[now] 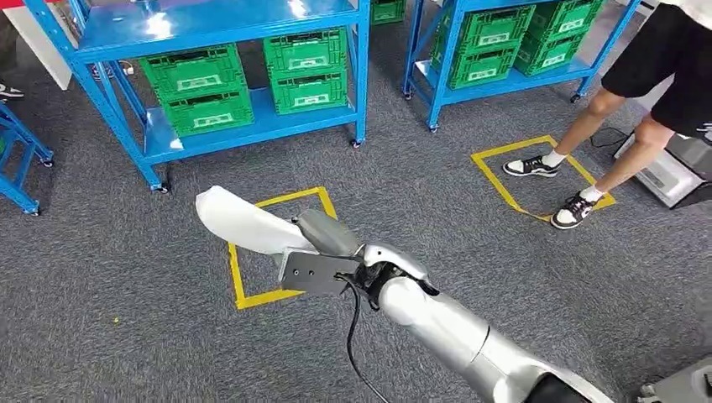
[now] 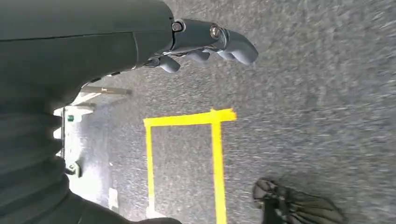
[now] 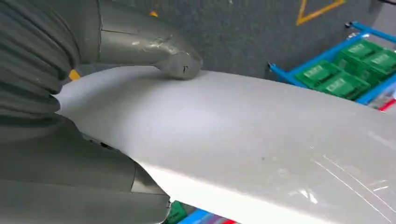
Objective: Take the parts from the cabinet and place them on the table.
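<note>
Grey carpet (image 1: 126, 277) all over this workshop floor, with yellow tape squares marked on it, and that's what sits under everything. Starting at the right hand (image 1: 323, 243): it's gripping a white part (image 1: 243, 222), a smooth curved shell-looking panel, and in the right wrist view the thick thumb (image 3: 180, 63) presses down on the panel's top face (image 3: 243, 135) while the other fingers are hidden under it, so how firmly they clamp can't be told. The part looks thin, glossy and a bit slippery, with faint scratches near its far end. Most of it sticks out past the hand, right over the nearest yellow tape square (image 1: 252, 294). That's the worry: held by one end, a long slick panel could pivot or slide out if the robot walks or turns fast, and it'd land on the floor. The tip could also clip the blue shelving (image 1: 252, 126) with its green crates (image 1: 306, 71), which stands just beyond that same square. The left hand (image 2: 210, 44) hangs over the carpet with fingers loosely curled, holding nothing. A person (image 1: 604, 126) stands on another tape square, well off to the right of the first one, close enough to matter if the arm swings wide. No table is visible, so the carry likely has a way to go.
</note>
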